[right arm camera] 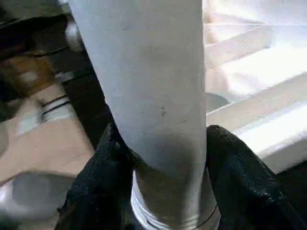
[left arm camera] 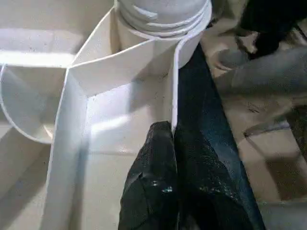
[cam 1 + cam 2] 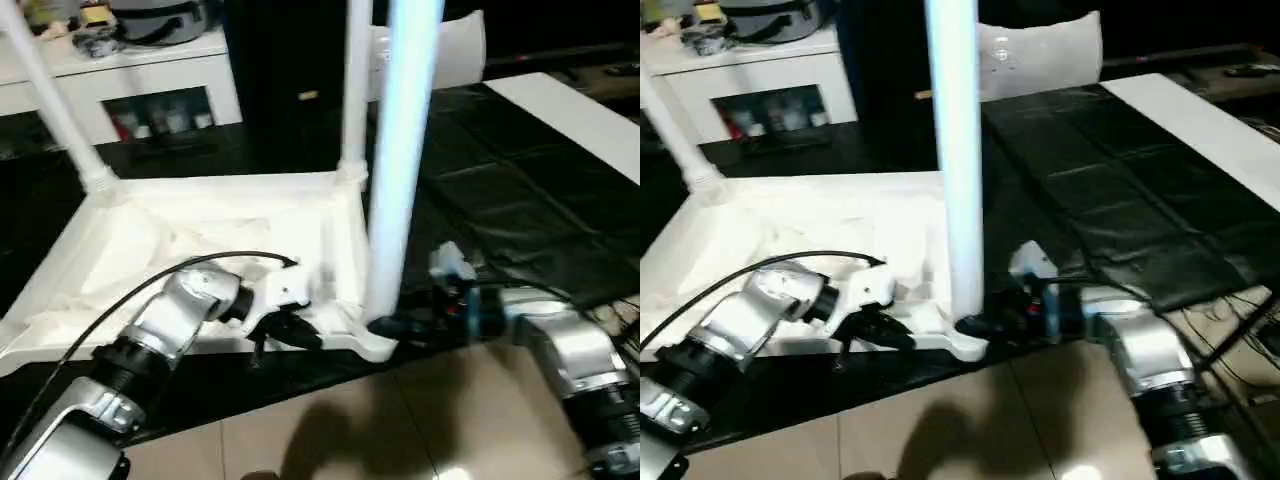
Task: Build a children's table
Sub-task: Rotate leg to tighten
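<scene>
The white table top point(image 3: 150, 250) lies upside down on a black mat, ribbed underside up. Two legs stand in its far corners, one at the left point(image 3: 50, 90) and one at the right point(image 3: 355, 90). A third leg point(image 3: 400, 170) stands upright in the near right corner socket. My right gripper point(image 3: 385, 325) is shut around the base of that leg, and its fingers point(image 1: 103, 177) hug the leg point(image 1: 148, 86) on both sides. My left gripper point(image 3: 285, 335) is shut on the top's near rim; the fingers point(image 2: 153, 191) pinch the thin wall point(image 2: 173, 86) just beside the socket.
A white low cabinet point(image 3: 130, 70) with clutter on top stands at the back left. The black mat point(image 3: 520, 200) stretches off to the right, with a white board point(image 3: 570, 110) lying along it. Beige floor tiles point(image 3: 400, 420) run along the near side.
</scene>
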